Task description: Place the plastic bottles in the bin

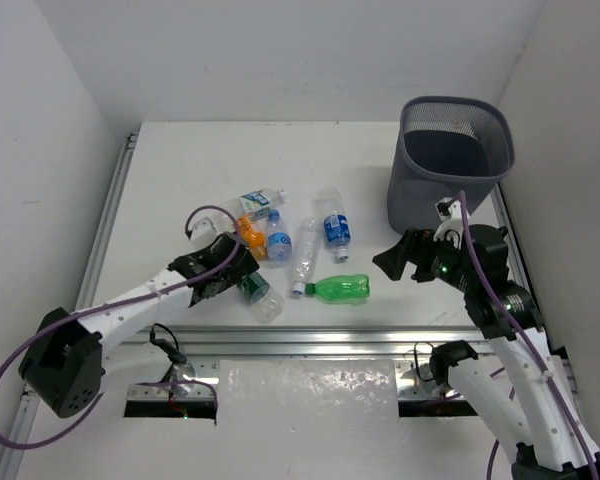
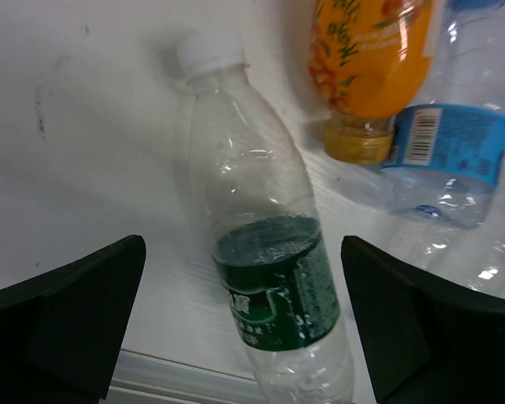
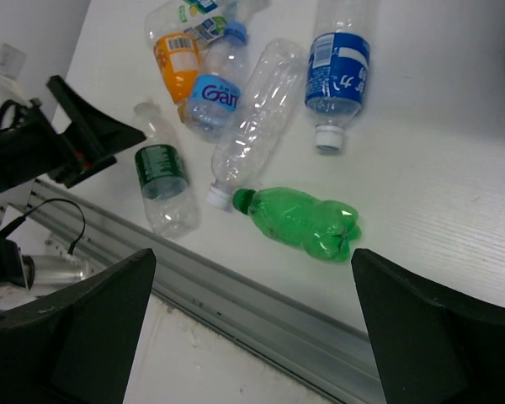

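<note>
Several plastic bottles lie in a cluster on the white table. A clear bottle with a dark green label (image 1: 258,292) lies between the fingers of my open left gripper (image 1: 240,272); in the left wrist view this bottle (image 2: 269,286) lies flat with its white cap pointing away, and the gripper (image 2: 244,324) straddles it without touching. An orange bottle (image 1: 250,238), blue-labelled bottles (image 1: 277,243) (image 1: 336,228), a bare clear bottle (image 1: 305,258) and a bright green bottle (image 1: 340,289) lie close by. My right gripper (image 1: 395,262) is open and empty above the table, right of the green bottle (image 3: 299,220). The bin (image 1: 430,195) stands upright at the back right.
An aluminium rail (image 1: 310,340) runs along the table's near edge, just in front of the bottles. White walls close in the left, back and right sides. The bin stands right behind my right arm. One more labelled bottle (image 1: 260,203) lies at the cluster's far end.
</note>
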You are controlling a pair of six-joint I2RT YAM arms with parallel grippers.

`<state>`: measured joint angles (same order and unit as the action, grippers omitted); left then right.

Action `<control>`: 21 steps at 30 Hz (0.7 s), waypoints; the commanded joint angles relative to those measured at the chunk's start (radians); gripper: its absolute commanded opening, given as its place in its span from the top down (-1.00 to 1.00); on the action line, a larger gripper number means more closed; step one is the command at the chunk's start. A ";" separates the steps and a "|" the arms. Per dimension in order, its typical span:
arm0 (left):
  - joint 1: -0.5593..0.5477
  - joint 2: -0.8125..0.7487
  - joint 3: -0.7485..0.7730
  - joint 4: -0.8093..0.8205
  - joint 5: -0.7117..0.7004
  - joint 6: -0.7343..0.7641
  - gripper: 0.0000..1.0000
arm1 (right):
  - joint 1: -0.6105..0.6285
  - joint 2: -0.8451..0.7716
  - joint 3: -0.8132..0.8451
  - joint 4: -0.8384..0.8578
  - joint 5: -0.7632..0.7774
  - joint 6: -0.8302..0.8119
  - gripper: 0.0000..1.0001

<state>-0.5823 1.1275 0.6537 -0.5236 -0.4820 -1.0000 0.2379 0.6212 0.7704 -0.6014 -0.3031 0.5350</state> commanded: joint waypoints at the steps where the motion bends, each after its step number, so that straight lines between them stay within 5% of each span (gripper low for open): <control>1: -0.013 0.034 -0.060 0.198 0.017 -0.069 -0.99 | -0.003 -0.009 -0.029 0.078 -0.079 0.010 -0.98; 4: -0.013 0.101 -0.106 0.281 0.037 -0.075 -0.95 | -0.003 0.015 -0.037 0.092 -0.114 -0.012 -0.98; 9: -0.011 0.173 -0.157 0.321 0.002 -0.091 -0.60 | -0.002 0.043 -0.051 0.117 -0.191 -0.038 -0.98; 10: -0.013 0.181 -0.164 0.333 0.000 -0.094 -0.30 | -0.002 0.048 -0.054 0.123 -0.206 -0.038 -0.98; 11: -0.011 0.187 -0.170 0.330 0.011 -0.098 0.31 | -0.002 0.052 -0.060 0.130 -0.243 -0.038 -0.98; 13: -0.019 0.143 -0.155 0.272 0.019 -0.100 0.81 | 0.004 0.063 -0.078 0.172 -0.290 -0.026 -0.98; 17: -0.161 -0.101 -0.105 0.125 -0.065 -0.094 1.00 | 0.102 0.098 -0.131 0.387 -0.435 0.049 -0.98; 21: -0.247 -0.375 -0.149 0.365 0.130 0.050 1.00 | 0.314 0.237 -0.135 0.593 -0.415 0.152 -0.98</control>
<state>-0.7948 0.9020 0.5045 -0.3271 -0.4644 -1.0424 0.4335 0.7776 0.6353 -0.2626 -0.6643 0.5987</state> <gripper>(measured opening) 0.443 0.986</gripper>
